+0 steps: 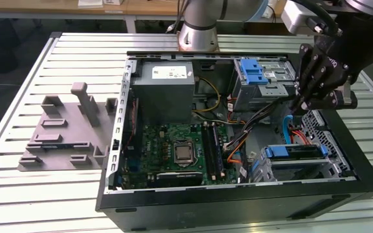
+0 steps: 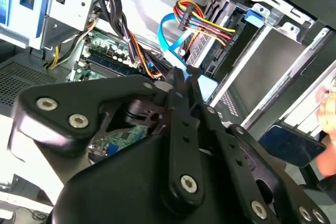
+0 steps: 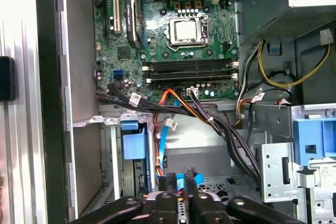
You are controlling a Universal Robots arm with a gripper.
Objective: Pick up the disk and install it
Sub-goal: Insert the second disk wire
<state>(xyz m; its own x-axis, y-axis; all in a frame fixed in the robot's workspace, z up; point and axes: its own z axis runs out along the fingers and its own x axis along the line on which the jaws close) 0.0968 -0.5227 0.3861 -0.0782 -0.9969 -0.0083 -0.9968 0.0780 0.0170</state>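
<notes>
green circuit board [image 1: 180, 150] with a shiny silver chip socket [image 3: 187, 30], black gripper [image 1: 316, 73], blue ribbon cable [image 2: 170, 40] right by its tips, orange-red-yellow wire bundle [image 2: 202, 22] just past that, grey slatted table [image 1: 44, 194], blue drive carrier [image 1: 295, 151]

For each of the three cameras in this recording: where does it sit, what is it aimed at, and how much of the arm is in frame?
Exterior view: off the arm, looking down on the open computer case on the slatted table; arm base and gripper show.
First wrist view: on the arm, looking down at the motherboard and drive bay; gripper at the edge.
Second wrist view: on the arm, looking obliquely past the gripper into the bay.
All three share the blue cable.
</notes>
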